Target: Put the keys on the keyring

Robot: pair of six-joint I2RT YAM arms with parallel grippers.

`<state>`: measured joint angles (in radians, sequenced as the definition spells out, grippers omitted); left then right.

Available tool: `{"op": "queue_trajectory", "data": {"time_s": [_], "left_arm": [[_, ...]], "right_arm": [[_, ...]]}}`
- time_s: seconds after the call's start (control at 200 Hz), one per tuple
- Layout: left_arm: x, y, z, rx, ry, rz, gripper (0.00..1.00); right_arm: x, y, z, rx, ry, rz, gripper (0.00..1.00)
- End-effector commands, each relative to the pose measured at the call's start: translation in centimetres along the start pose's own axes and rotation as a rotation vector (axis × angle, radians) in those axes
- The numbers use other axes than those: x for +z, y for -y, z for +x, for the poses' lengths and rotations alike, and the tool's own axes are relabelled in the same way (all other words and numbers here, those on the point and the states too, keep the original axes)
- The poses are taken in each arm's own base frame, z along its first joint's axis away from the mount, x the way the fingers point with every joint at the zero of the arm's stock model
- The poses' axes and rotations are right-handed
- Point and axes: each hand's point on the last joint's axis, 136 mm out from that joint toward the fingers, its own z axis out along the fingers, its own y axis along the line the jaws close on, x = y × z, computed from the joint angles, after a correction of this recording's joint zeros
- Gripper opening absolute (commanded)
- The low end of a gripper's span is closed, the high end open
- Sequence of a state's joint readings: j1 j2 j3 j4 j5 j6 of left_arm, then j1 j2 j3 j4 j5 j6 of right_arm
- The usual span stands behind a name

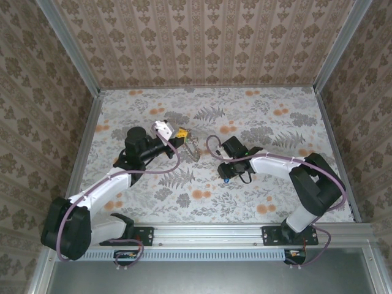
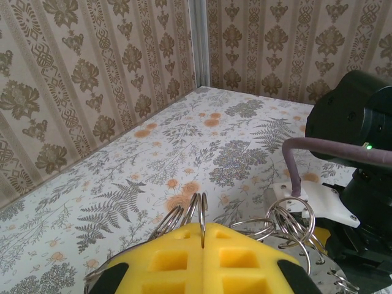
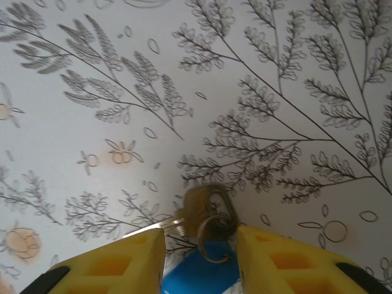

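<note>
My left gripper (image 2: 203, 236) is shut, its yellow pads (image 2: 165, 260) pinching the silvery keyring (image 2: 205, 208) edge-on at the seam. Several smaller metal rings (image 2: 294, 223) hang in a cluster to its right. From above, the left gripper (image 1: 182, 132) holds the keyring (image 1: 193, 149) just over the table's middle. My right gripper (image 3: 200, 257) points down at the table with its yellow fingers (image 3: 122, 263) apart. Between them lies a key (image 3: 205, 208) with a dull brass head, a small ring and a blue head (image 3: 199, 272) beside it. In the top view the right gripper (image 1: 227, 176) is right of the keyring.
The floral tabletop (image 1: 275, 122) is walled by patterned panels with metal posts (image 2: 199, 43) at the corners. The right arm's black wrist (image 2: 355, 116) and purple cable (image 2: 331, 147) stand close to the right of the left gripper.
</note>
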<state>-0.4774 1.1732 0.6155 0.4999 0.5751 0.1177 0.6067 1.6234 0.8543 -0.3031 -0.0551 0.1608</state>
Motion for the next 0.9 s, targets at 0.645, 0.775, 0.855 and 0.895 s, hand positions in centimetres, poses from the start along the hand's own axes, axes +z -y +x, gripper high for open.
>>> {"op": "queue_trajectory", "data": {"time_s": [0.645, 0.775, 0.855, 0.895], "left_arm": [[-0.2, 0.2, -0.6, 0.032, 0.021, 0.004, 0.00], [-0.1, 0.3, -0.6, 0.028, 0.022, 0.010, 0.00], [-0.1, 0.3, -0.6, 0.029, 0.023, 0.012, 0.00], [-0.1, 0.3, -0.6, 0.028, 0.023, 0.013, 0.00]], "right_arm": [[-1.0, 1.2, -2.2, 0.284, 0.097, -0.254, 0.09], [-0.4, 2.4, -1.8, 0.325, 0.063, -0.244, 0.15], [0.0, 3.3, -1.7, 0.352, 0.054, -0.225, 0.21], [0.0, 3.5, -1.8, 0.355, 0.059, -0.227, 0.19]]}}
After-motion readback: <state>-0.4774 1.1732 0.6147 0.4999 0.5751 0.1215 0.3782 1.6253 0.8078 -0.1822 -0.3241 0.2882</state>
